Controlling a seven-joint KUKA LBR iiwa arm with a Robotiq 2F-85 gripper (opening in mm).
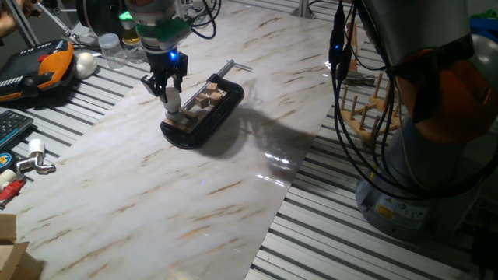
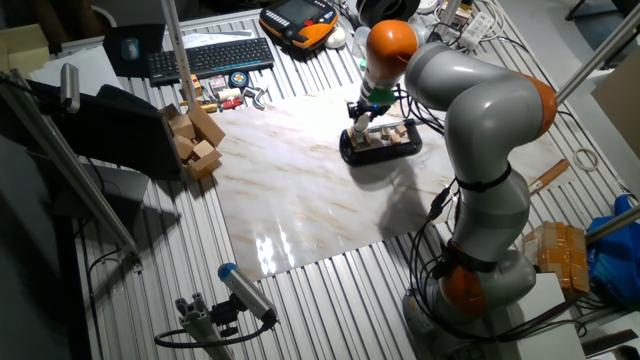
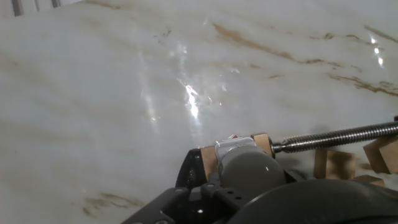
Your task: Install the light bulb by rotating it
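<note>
The gripper [image 1: 166, 83] hung over the near end of the black clamp [image 1: 204, 114], which lay on the marble-patterned board [image 1: 179, 198] covering the worktop [image 1: 366, 249]. Its fingers [image 1: 152, 81] were closed on the light bulb [image 1: 171, 99] — the small white bulb stood upright between them, its lower end down at a wooden block [image 1: 180, 121] set in the clamp. In the hand view the frosted globe filled the bottom centre, with the grey metallic screw base [image 3: 236, 147] just beyond it, seated against a pale wooden piece; a threaded steel rod [image 3: 339, 137] ran off to the right from that piece, and further wooden blocks [image 3: 333, 163] sat beside it. The black body of the hand was blurred along the lower edge, so how far the base sat in its holder could not be told. From the other fixed view the arm [image 2: 480, 110] — grey with orange joints — reached across from the right and bent down over the clamp, which lay near the far edge of the board. Past the board, on the slatted worktop, stood a keyboard [image 2: 210, 58], an orange-and-black pendant [image 2: 298, 22], an open cardboard box and a larger white egg-shaped ball [image 1: 84, 64] near the pendant.
</note>
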